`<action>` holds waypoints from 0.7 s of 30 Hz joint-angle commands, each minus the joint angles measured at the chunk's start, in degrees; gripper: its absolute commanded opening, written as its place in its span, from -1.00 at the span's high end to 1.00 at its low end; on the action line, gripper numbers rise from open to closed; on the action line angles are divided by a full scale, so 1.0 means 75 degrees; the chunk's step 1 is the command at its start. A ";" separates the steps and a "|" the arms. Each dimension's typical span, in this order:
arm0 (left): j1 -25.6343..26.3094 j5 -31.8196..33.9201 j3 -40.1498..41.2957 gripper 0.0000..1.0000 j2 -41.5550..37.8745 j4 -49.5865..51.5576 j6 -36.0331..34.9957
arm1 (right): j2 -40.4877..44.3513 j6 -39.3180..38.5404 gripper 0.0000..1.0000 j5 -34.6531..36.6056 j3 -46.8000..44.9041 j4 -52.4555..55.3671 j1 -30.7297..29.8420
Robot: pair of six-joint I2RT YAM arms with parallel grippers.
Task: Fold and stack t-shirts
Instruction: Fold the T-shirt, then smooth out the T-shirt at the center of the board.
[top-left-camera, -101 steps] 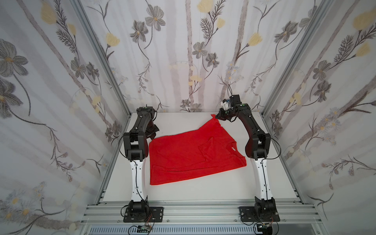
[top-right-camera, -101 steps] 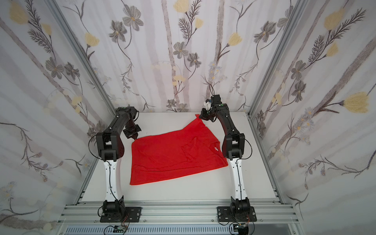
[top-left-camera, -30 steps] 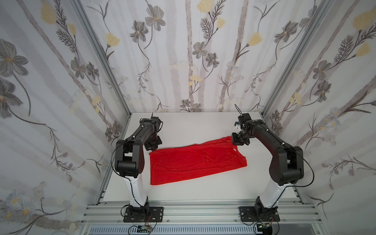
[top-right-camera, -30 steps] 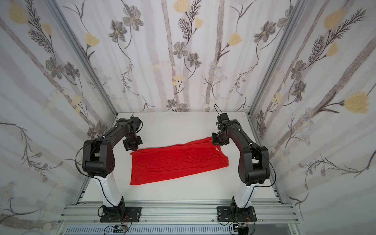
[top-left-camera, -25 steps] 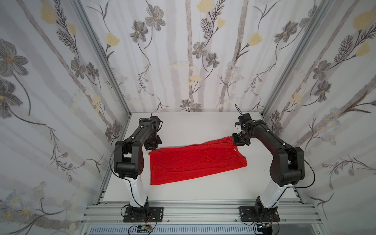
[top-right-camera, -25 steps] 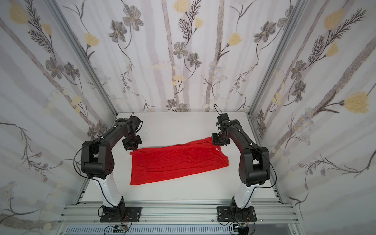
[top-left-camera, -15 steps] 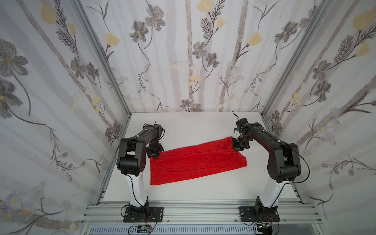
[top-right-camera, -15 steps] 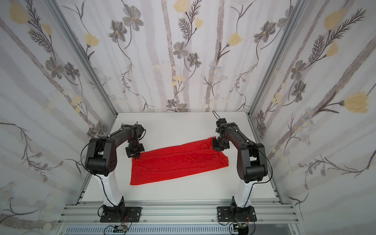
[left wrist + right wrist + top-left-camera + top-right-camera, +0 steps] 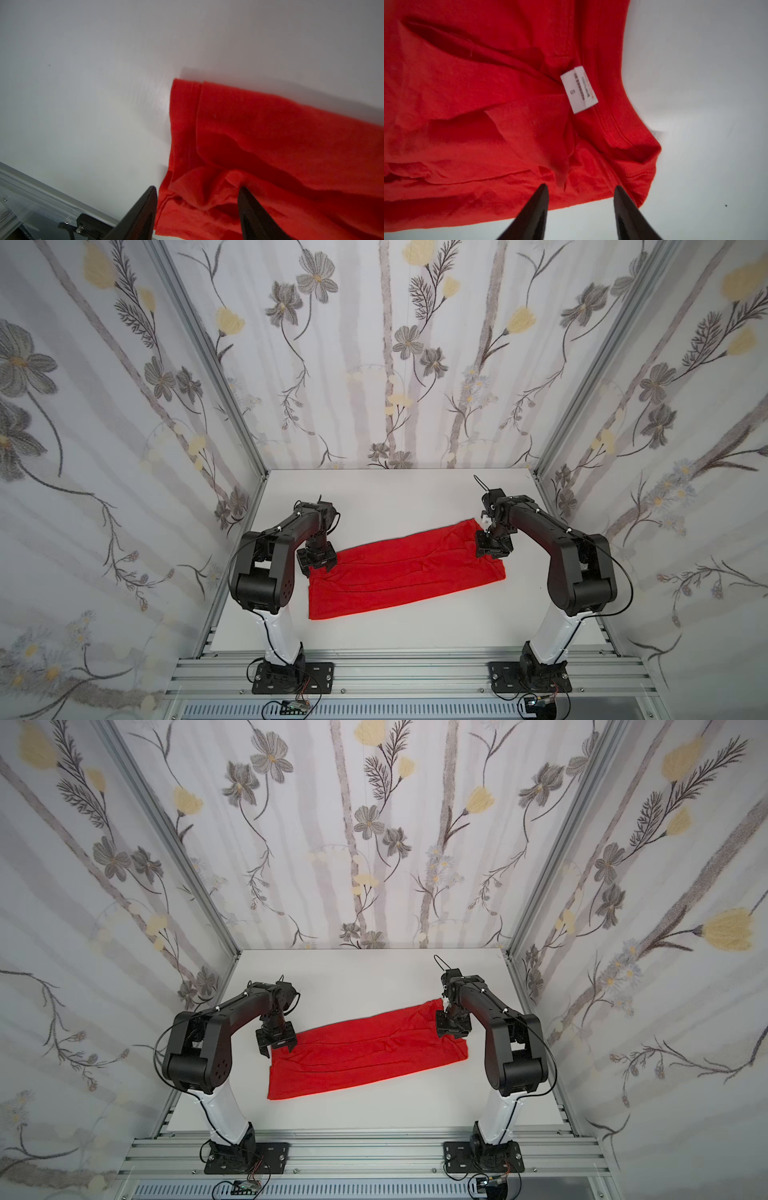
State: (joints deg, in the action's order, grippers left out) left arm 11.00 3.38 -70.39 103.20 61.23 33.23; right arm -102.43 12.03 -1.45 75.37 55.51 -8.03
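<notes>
I'm in a lab test booth: floral curtain walls (image 9: 374, 344) on aluminium posts (image 9: 218, 377), white tabletop (image 9: 395, 497), my arm bases (image 9: 292, 678) bolted to a slotted rail (image 9: 415, 672).

A red t-shirt (image 9: 365, 1056) lies folded into a long, slightly creased band that slants across the white table (image 9: 365, 977) from the near left to the far right. The left gripper (image 9: 277, 1044) points down at the band's far left corner with its jaws spread, one tip over the cloth and the other over bare table. The right gripper (image 9: 453, 1031) sits low over the band's right end, jaws also parted, and floral-patterned walls (image 9: 374, 844) enclose the table on three sides.
</notes>
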 commanded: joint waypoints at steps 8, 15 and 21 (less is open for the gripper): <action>0.0038 -0.0497 -0.1019 -0.01 -0.0606 -0.0427 -0.0068 | 0.0113 -0.0051 -0.19 -0.1239 0.1135 0.0424 -0.0159; 0.0396 -0.1841 -0.2451 0.54 0.1501 -0.0712 -0.0367 | -0.1991 0.0154 0.06 -0.1734 0.3464 0.0300 -0.0692; 0.0385 -0.1681 -0.2286 0.55 0.2123 -0.0714 -0.0335 | -0.3149 0.0454 0.24 -0.1710 0.4208 0.0187 -0.0722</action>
State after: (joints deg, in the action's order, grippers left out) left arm 13.87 -8.60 -88.03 118.32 55.07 31.48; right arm -124.27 13.85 -13.37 105.78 56.34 -13.39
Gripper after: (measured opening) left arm 0.223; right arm 0.385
